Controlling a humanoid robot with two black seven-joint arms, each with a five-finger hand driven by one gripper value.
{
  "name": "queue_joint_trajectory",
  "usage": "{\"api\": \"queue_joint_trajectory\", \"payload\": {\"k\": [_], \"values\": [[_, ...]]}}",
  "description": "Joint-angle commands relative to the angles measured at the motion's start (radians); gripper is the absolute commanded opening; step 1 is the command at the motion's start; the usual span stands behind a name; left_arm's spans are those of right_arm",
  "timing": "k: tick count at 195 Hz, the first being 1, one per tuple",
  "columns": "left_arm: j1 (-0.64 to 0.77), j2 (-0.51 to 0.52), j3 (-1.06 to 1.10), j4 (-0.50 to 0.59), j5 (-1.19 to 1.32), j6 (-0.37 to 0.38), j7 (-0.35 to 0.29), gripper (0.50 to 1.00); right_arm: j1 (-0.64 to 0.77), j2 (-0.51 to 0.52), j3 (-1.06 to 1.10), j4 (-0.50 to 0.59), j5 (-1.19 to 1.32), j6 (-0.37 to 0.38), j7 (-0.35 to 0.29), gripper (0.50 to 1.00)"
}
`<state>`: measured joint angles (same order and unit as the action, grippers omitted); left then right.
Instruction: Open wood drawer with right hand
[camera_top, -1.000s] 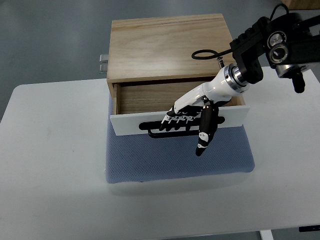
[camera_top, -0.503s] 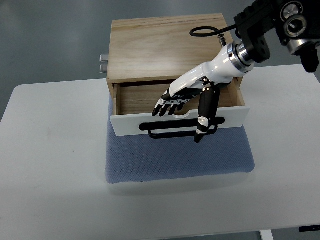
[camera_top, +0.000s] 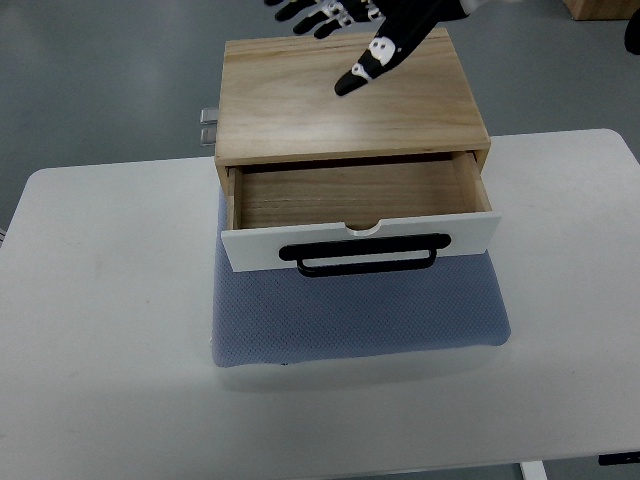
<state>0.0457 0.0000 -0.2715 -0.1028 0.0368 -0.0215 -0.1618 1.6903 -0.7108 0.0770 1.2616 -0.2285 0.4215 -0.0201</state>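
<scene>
The white surface (camera_top: 110, 330) fills the lower two thirds of the frame, its rounded left corner near the left edge; grey floor (camera_top: 100, 80) shows beyond it at the top. Two small metal fittings jut from the box's left side. At frame centre a blue mat (camera_top: 360, 325) lies on the surface, and the wood box (camera_top: 340, 95) sits on its far part. The drawer (camera_top: 350, 195) stands pulled out toward the bottom of the frame, its white front (camera_top: 250, 250) carrying a black handle (camera_top: 365, 258) and its wooden inside bare. At the top edge, centre to right, a hand (camera_top: 350, 25) hangs above the box top, clear of the drawer, fingers (camera_top: 370, 62) spread loose and grasping nothing; which arm it belongs to is cut off by the frame.
</scene>
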Motion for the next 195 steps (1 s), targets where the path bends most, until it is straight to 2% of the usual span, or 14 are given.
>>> {"api": "queue_joint_trajectory", "payload": {"k": [1, 2, 3, 28, 44, 45, 56, 81, 108, 135, 195], "values": [[0.000, 0.000, 0.000, 0.000, 0.000, 0.000, 0.001, 1.000, -0.107, 0.001, 0.130, -0.073, 0.000, -0.035, 0.000, 0.944], [0.000, 0.000, 0.000, 0.000, 0.000, 0.000, 0.001, 1.000, -0.107, 0.001, 0.130, -0.073, 0.000, -0.035, 0.000, 0.944], [0.000, 0.000, 0.000, 0.000, 0.000, 0.000, -0.001, 1.000, -0.195, 0.007, 0.235, -0.129, 0.000, -0.050, 0.000, 0.944], [0.000, 0.000, 0.002, 0.000, 0.000, 0.000, -0.001, 1.000, -0.395, 0.046, 0.490, -0.244, 0.000, -0.087, 0.000, 0.944], [0.000, 0.000, 0.000, 0.000, 0.000, 0.000, 0.001, 1.000, -0.436, 0.059, 0.544, -0.271, 0.000, -0.099, 0.000, 0.944], [0.000, 0.000, 0.000, 0.000, 0.000, 0.000, 0.001, 1.000, -0.490, 0.082, 0.623, -0.315, 0.000, -0.115, 0.000, 0.944], [0.000, 0.000, 0.000, 0.000, 0.000, 0.000, 0.001, 1.000, -0.534, 0.111, 0.695, -0.369, 0.000, -0.128, 0.002, 0.944], [0.000, 0.000, 0.000, 0.000, 0.000, 0.000, 0.001, 1.000, -0.598, 0.182, 0.796, -0.467, 0.000, -0.179, 0.005, 0.944], [0.000, 0.000, 0.000, 0.000, 0.000, 0.000, 0.001, 1.000, -0.650, 0.247, 0.857, -0.551, 0.000, -0.228, 0.077, 0.944], [0.000, 0.000, 0.000, 0.000, 0.000, 0.000, -0.001, 1.000, -0.707, 0.293, 0.939, -0.594, 0.026, -0.251, 0.081, 0.944], [0.000, 0.000, 0.000, 0.000, 0.000, 0.000, 0.001, 1.000, -0.775, 0.323, 0.951, -0.648, 0.071, -0.282, 0.088, 0.944]]}}
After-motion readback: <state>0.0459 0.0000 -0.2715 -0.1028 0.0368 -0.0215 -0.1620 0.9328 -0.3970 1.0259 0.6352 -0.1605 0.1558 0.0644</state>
